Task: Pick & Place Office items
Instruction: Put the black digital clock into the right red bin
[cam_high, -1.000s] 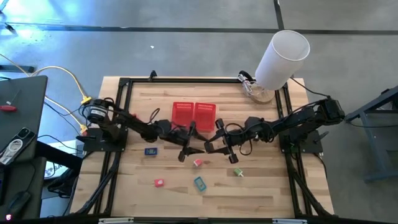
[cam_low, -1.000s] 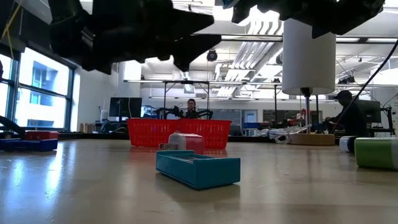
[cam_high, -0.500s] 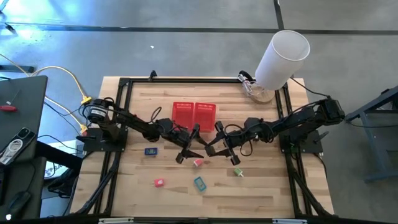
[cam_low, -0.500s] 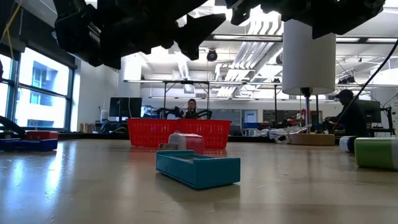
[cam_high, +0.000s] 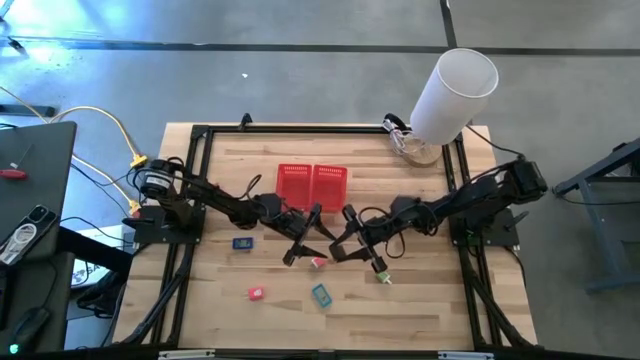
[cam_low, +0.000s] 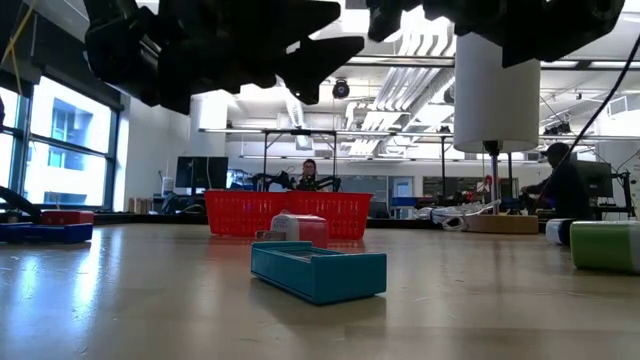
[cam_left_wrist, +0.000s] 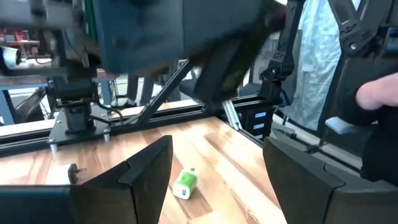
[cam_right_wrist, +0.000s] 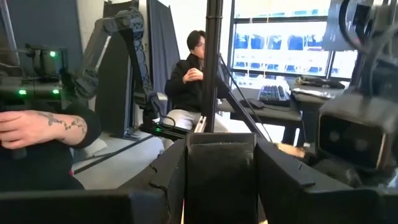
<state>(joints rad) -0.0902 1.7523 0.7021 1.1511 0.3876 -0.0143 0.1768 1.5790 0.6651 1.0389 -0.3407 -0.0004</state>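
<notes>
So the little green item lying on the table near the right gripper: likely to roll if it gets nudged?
Probably not. The green item looks like a small blocky plug with flat sides on the bare wood table, so a sideways push would likely slide it. It looks small and light, so a glancing touch may shift it. A narrow tip at one end might curve its path.

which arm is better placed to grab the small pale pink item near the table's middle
Left, probably: the left gripper hangs open almost over the small pale pink item, while the right gripper sits slightly farther off.

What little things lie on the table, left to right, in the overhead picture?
Dark blue item → red-pink item → teal item → green item. The pale pink one sits partly under the grippers, so I left it out.
</notes>
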